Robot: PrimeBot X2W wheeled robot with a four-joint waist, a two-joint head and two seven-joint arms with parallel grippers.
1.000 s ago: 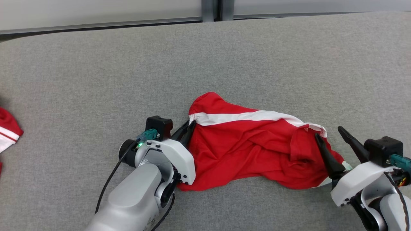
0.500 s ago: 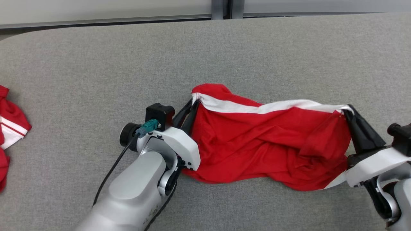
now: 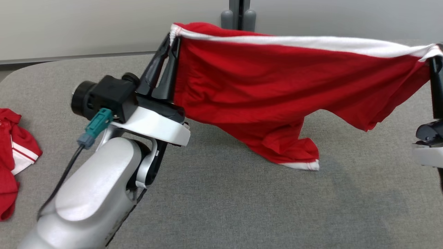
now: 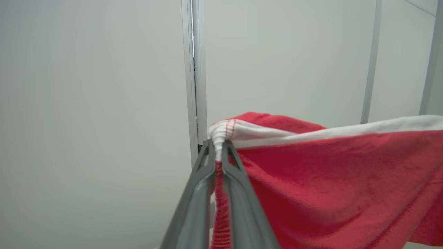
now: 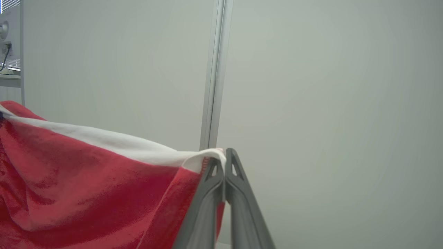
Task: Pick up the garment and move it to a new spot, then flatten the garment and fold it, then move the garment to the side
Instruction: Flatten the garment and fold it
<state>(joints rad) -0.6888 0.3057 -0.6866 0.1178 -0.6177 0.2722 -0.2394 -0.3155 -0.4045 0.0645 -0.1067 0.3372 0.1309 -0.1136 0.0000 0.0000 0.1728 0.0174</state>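
Head view: garment (image 3: 263, 97) is held up, stretched by its white band between left pincer (image 3: 172, 36) and right pincer (image 3: 435, 60); lowest hem is hanging above the grey worktop (image 3: 242, 207). Left wrist view: left pincer (image 4: 216, 143) is clamped on the gathered band corner. Right wrist view: right pincer (image 5: 223, 152) is clenched on the opposite band corner. Fabric is judged light, soft, limp; the stitched band corners are judged the firmest hold.
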